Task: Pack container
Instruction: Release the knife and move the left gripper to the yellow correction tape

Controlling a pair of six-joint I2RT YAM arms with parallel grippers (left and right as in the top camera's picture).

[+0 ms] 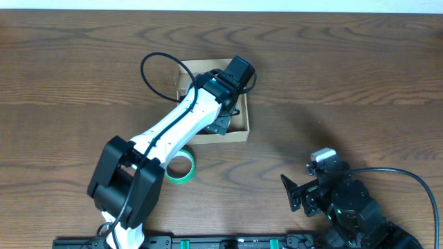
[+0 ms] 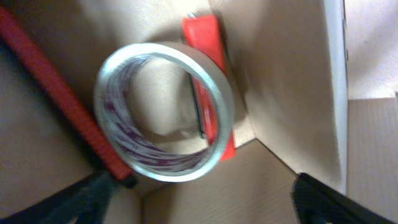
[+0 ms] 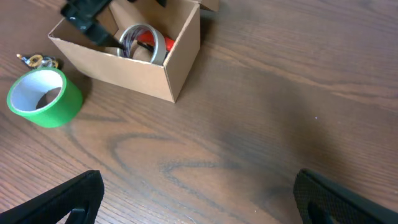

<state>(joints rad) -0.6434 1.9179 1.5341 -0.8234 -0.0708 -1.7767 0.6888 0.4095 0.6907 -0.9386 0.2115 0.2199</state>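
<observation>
The tan cardboard box (image 1: 237, 134) stands open on the table behind the centre; it also shows in the right wrist view (image 3: 177, 59). My left gripper (image 1: 221, 123) is down inside it, open and empty, its fingers (image 2: 199, 208) just above a clear tape roll (image 2: 220, 93) leaning on the box floor. A red flat item (image 2: 205, 34) lies behind the roll and a red bar (image 2: 46, 78) lies to its left. The clear roll also shows in the right wrist view (image 3: 144, 38). My right gripper (image 1: 296, 194) is open and empty over bare table (image 3: 199, 199).
A green tape roll (image 1: 181, 167) lies on the table just in front of the box, next to my left arm, and shows in the right wrist view (image 3: 43, 96). A small metal item (image 3: 37, 61) lies beside it. The table is brown wood.
</observation>
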